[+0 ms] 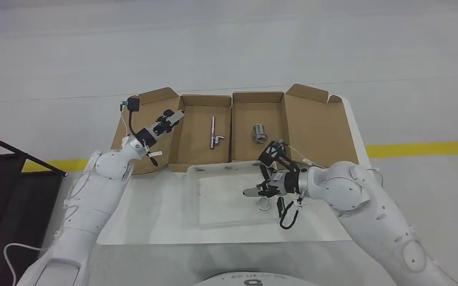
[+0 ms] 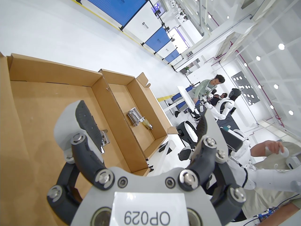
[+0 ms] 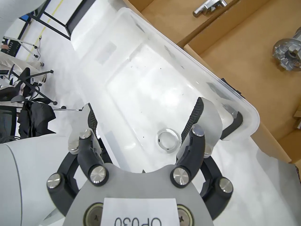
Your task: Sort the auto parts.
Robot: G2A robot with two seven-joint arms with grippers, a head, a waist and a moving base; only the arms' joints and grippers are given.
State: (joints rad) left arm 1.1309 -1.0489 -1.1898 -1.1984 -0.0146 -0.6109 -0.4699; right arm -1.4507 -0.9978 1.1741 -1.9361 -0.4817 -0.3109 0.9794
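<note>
Inspection begins at the clear tray (image 1: 204, 214), taken as the reference for all positions.

1. Right pincer (image 3: 144, 106): it hangs inside the tray's right end, released, fingers spread wide and grasping nothing. In my judgement it is held this way, low and open, to take the last loose part out of the tray.

2. Metal ring (image 3: 167, 141): it lies flat on the tray floor at the right end, towards the rim nearest the robot. It sits within the span of the open fingers, close beside one finger (image 3: 195, 118) and well apart from the other. No contact can be confirmed. The top view places the right pincer (image 1: 263, 191) just above the ring (image 1: 265, 206).

3. Two open cardboard boxes stand side by side just beyond the tray's far rim. The left box (image 1: 193, 154) holds a rod part (image 1: 213, 132); the right box (image 1: 275, 150) holds a hub part (image 1: 259, 133) and a small brass-coloured fitting. Parts in each box suggest that the boxes are the sorting destinations. Which box suits the ring cannot be told.

4. Left pincer (image 2: 144, 116): it is raised over the left box, beyond the tray's left end. It is released and empty. It appears parked clear of the right arm's work.
</note>
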